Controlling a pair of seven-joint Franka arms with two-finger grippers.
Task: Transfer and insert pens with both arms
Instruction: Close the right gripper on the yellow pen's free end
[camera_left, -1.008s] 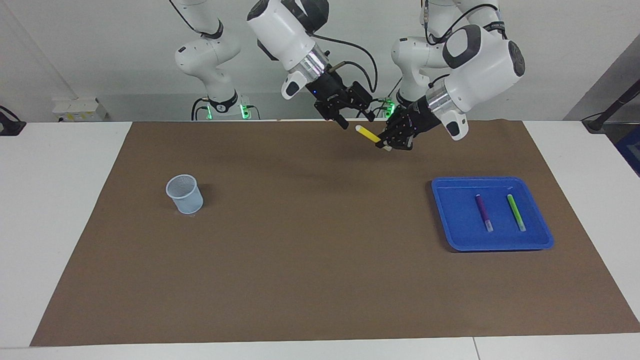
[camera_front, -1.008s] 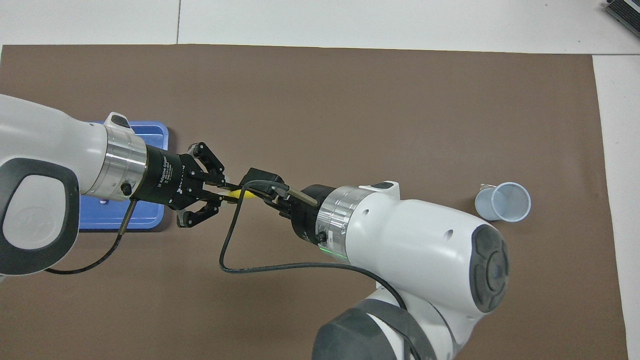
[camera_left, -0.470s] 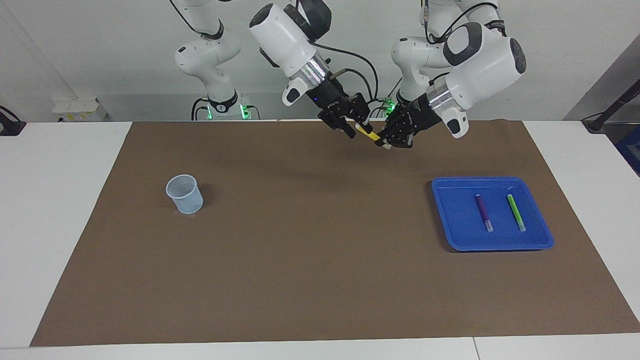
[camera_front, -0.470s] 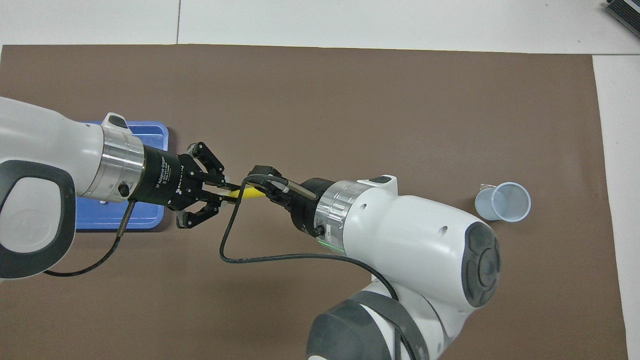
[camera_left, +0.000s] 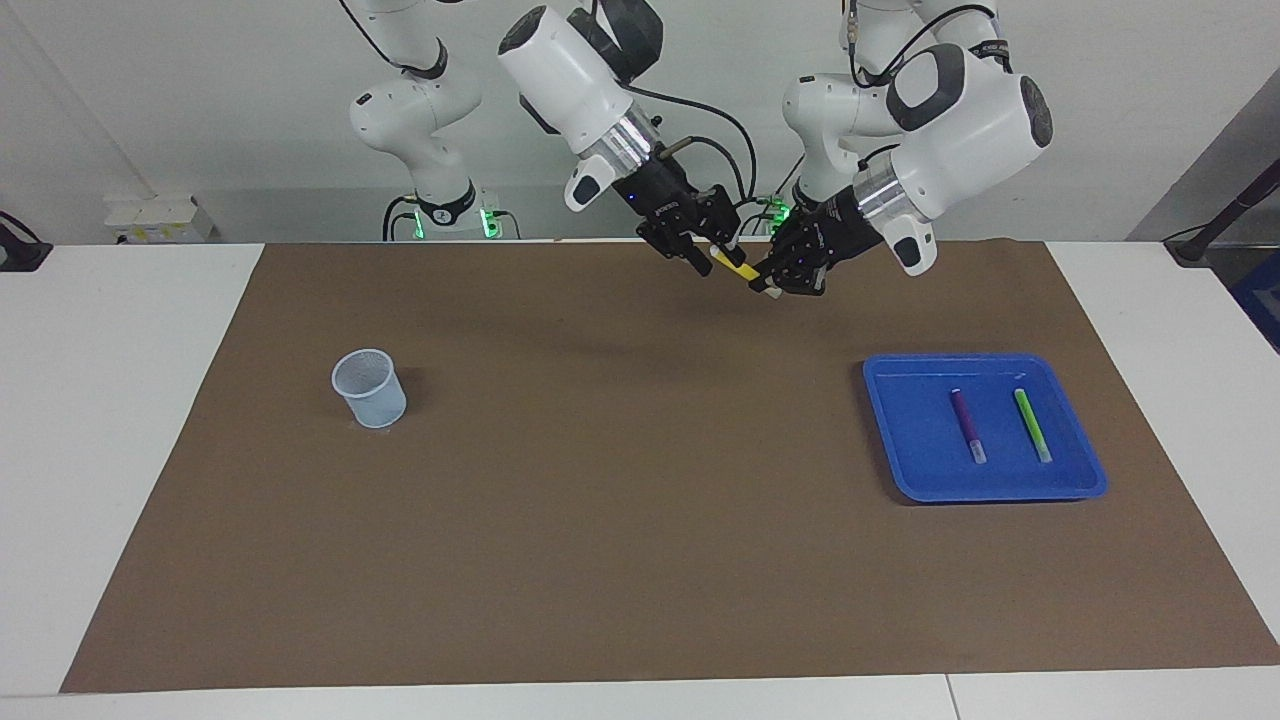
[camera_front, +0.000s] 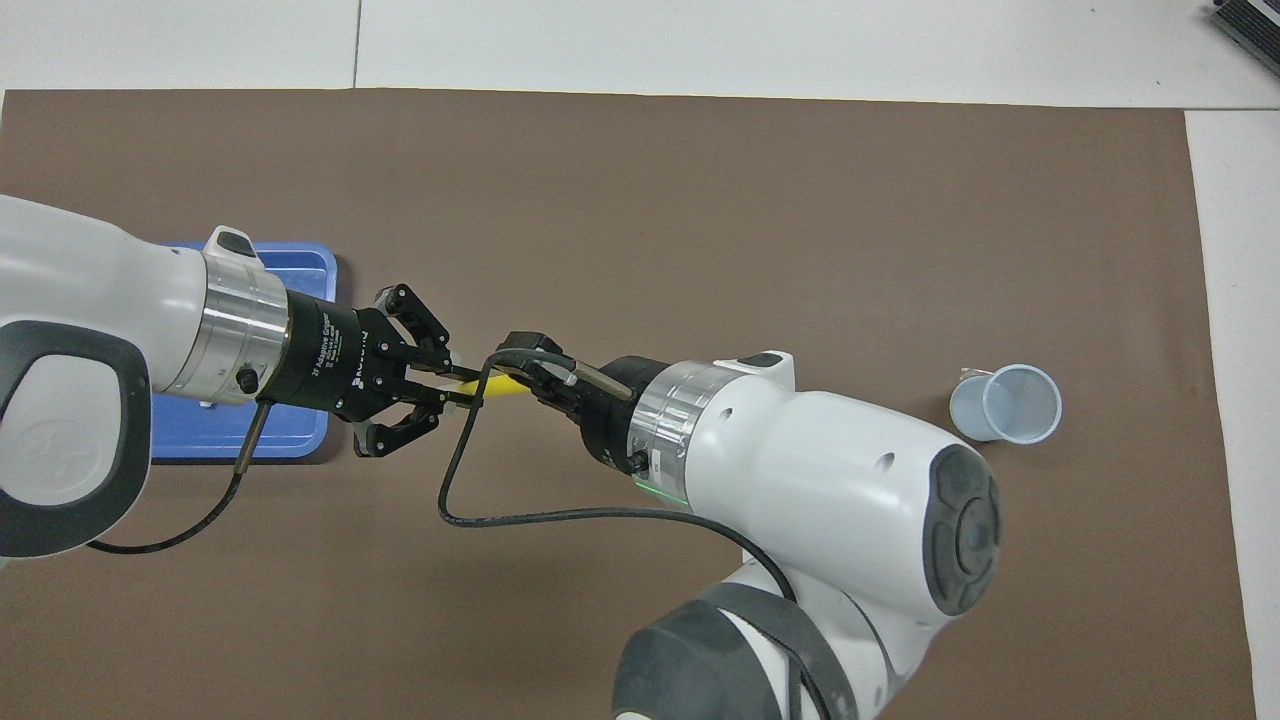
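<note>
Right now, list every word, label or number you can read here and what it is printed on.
"2F Adaptive Gripper": white print on the black body of the left gripper, overhead view.
A smaller line of print under it: too small to read.
Nothing readable on the pens, blue tray or cup.

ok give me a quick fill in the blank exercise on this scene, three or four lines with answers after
1. The left gripper and the right gripper meet in the air on the ____ pen.
2. The purple pen and the green pen lie side by side in the blue ____.
3. The number of pens in the tray is ____.
4. The pale mesh cup stands toward the ____ arm's end of the table.

Missing words: yellow; tray; two; right
</note>
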